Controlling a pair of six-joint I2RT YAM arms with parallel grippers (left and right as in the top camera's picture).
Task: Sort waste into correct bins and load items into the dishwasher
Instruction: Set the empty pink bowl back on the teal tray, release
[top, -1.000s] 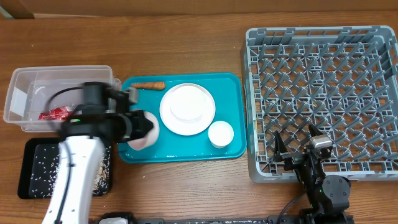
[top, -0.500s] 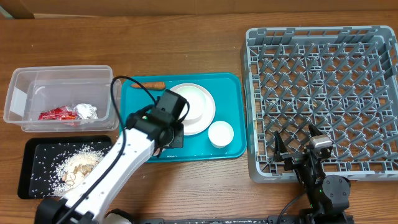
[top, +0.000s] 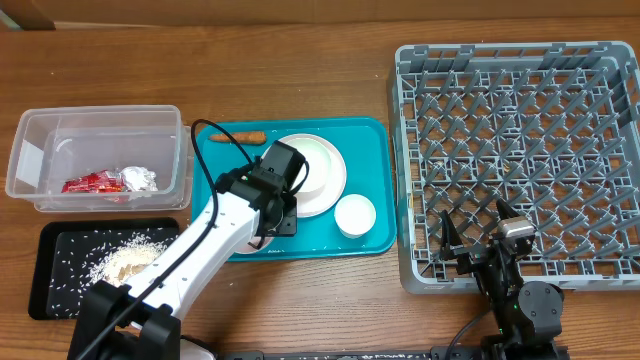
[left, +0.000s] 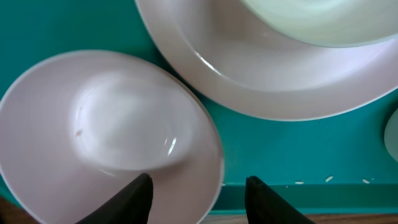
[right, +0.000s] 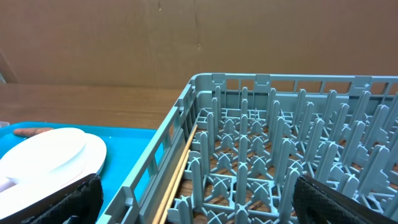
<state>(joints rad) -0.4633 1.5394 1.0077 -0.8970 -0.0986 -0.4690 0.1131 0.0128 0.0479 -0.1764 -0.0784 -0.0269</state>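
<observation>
Where all sits, table (top: 300, 80): brown wood grain; brown board wall (right: 186, 37) behind, per R wrist view.
Rack (top: 520, 150): grey, R side; R gripper (right: 199, 205) at its near edge, fingers wide apart, nothing btwn.
Teal tray (top: 230, 155): centre; holds plate (top: 325, 175), bowl (left: 106, 124), cup (top: 355, 215), carrot (top: 240, 136) at far edge.
Tub (top: 30, 130): clear, L side; red wrapper (top: 88, 183) + foil ball (top: 140, 179) inside.
Black tray (top: 40, 270): near L; scraps (top: 125, 262) + rice.
L gripper (left: 202, 193): fingers apart, straddling bowl rim.

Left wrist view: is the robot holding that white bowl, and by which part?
No. The left gripper stands open astride the rim of the bowl, not pinching it; nothing is held.
</observation>
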